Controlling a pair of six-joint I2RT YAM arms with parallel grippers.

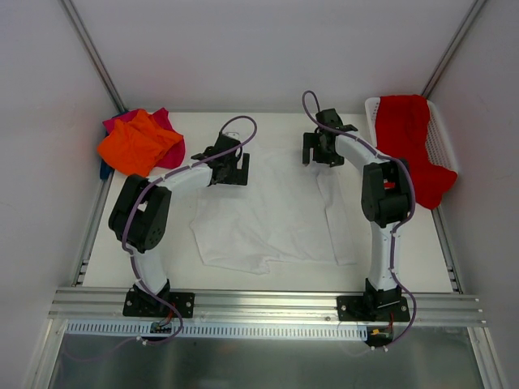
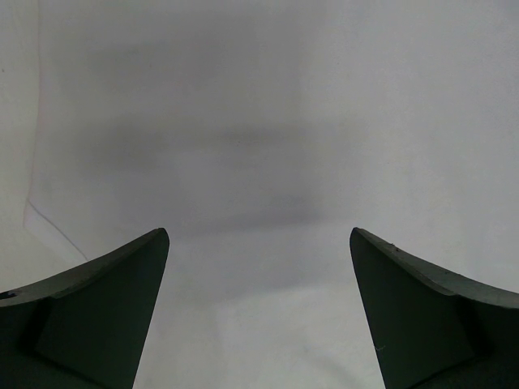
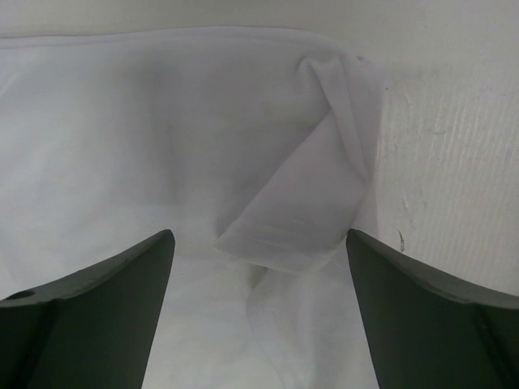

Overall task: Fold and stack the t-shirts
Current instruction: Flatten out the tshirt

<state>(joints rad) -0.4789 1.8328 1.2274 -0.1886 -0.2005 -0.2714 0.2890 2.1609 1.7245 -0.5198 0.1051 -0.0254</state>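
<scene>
At centre-left of the top view, left tool (image 1: 231, 178): fingers spread wide with nothing between them. It points down at the upper left corner of the white t-shirt (image 1: 268, 212).
Left tool, own camera (image 2: 258, 237): its two dark fingers (image 2: 97, 316) frame plain white cloth (image 2: 268, 121) that fills almost the whole view. A cloth edge runs down the far left of the frame.
Right tool (image 1: 321, 160): just right of centre in the upper half of the top view, over the shirt's upper right part. Its fingers are wide apart and empty.
Right tool, own camera (image 3: 259, 237): white t-shirt (image 3: 122, 146) lies below and ahead. A flap is doubled back on itself just right of the middle, and bare table (image 3: 454, 162) shows along the right.
Contact: I cannot tell whether either tool touches the cloth.
White t-shirt: spread flat on the table (image 1: 109, 259) between the two arms.
Orange t-shirt (image 1: 139, 146): crumpled at upper left, to the left of the left tool. It lies on the magenta-pink t-shirt (image 1: 162, 118), with a blue scrap (image 1: 104, 170) under their left edge.
Red t-shirt (image 1: 409, 134): draped over the mesh basket (image 1: 443, 144) at upper right, beyond the right arm.
</scene>
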